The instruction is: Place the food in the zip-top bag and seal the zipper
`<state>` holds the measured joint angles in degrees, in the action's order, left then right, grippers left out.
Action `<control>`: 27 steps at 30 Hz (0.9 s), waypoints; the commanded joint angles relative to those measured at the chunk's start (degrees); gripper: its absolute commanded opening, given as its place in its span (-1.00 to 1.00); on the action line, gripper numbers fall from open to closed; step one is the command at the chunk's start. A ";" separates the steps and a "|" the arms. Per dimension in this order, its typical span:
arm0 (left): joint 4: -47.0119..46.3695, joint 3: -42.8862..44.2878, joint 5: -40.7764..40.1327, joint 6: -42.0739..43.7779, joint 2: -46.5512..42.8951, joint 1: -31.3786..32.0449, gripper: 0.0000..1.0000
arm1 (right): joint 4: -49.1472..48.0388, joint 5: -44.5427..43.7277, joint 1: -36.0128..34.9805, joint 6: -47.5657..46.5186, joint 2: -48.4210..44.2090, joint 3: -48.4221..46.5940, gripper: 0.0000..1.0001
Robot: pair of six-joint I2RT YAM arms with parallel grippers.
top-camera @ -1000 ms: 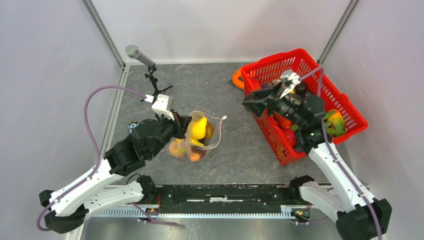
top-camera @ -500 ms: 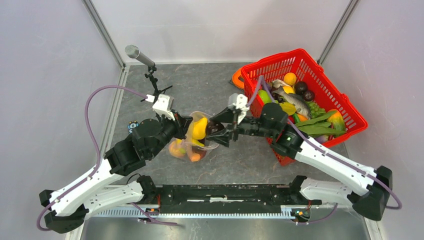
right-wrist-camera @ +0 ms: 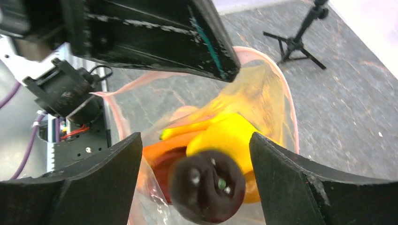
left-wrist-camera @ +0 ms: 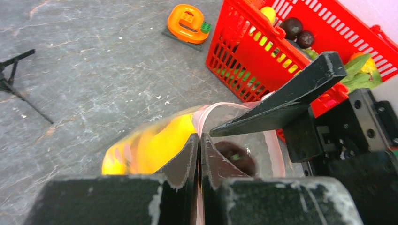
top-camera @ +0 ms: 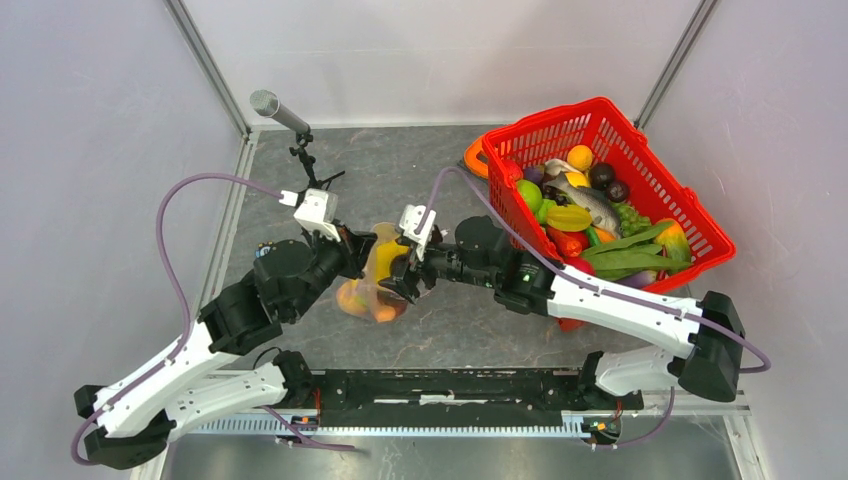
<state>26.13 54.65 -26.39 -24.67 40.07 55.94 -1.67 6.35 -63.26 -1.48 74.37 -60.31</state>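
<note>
My left gripper (left-wrist-camera: 199,138) is shut on the rim of the clear zip-top bag (top-camera: 375,290) and holds its mouth open. The pink zipper (left-wrist-camera: 273,147) curves round that mouth. Yellow food (right-wrist-camera: 230,136) and orange pieces (top-camera: 355,298) lie inside the bag. My right gripper (right-wrist-camera: 195,140) hangs open right over the mouth. A dark round fruit (right-wrist-camera: 206,190), blurred, sits loose between its jaws with a gap to the left finger. That same fruit (left-wrist-camera: 237,157) shows inside the bag's rim in the left wrist view.
A red mesh basket (top-camera: 600,110) with several more toy fruits and vegetables stands at the back right. An orange ring-shaped object (top-camera: 473,157) lies beside its left corner. A microphone on a small stand (top-camera: 300,140) rises at the back left.
My right arm swung from the basket to the bag mouth with the dark fruit, and its jaws have widened, leaving the fruit loose. The left gripper kept its hold on the bag.
</note>
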 commanded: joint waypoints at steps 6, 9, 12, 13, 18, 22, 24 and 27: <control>2.80 4.67 -8.39 -1.26 -3.00 -0.27 -0.82 | -6.51 8.37 -0.28 0.68 -1.32 -4.75 0.96; 3.78 4.67 -10.56 -1.09 -3.89 -0.22 -0.82 | -6.18 4.49 -0.27 0.36 -4.68 -4.23 0.94; 4.14 4.41 -11.63 -0.87 -4.36 -0.22 -0.82 | -6.66 -1.35 -0.24 -1.61 -9.79 -1.45 0.93; 4.20 4.33 -11.83 -0.78 -4.34 -0.24 -0.82 | -7.11 -3.02 -0.25 -2.59 -11.64 -0.15 0.90; 4.02 4.19 -11.87 -0.30 -4.17 -0.23 -0.82 | -1.56 -9.76 1.38 -6.48 -13.30 1.97 0.54; 4.13 4.23 -11.14 0.03 -4.19 -0.22 -0.82 | -2.35 4.68 9.10 -10.62 -13.69 7.38 0.40; 4.51 4.32 -10.98 0.40 -4.06 -0.23 -0.82 | -3.25 11.77 13.05 -12.49 -14.36 9.67 0.37; 4.68 4.17 -10.61 0.58 -4.19 -0.26 -0.82 | -2.69 19.27 15.96 -17.16 -15.95 11.27 0.36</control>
<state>33.28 56.64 -35.97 -24.60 36.10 55.94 -4.32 12.45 -50.39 -11.42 60.25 -50.76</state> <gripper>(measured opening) 0.091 0.676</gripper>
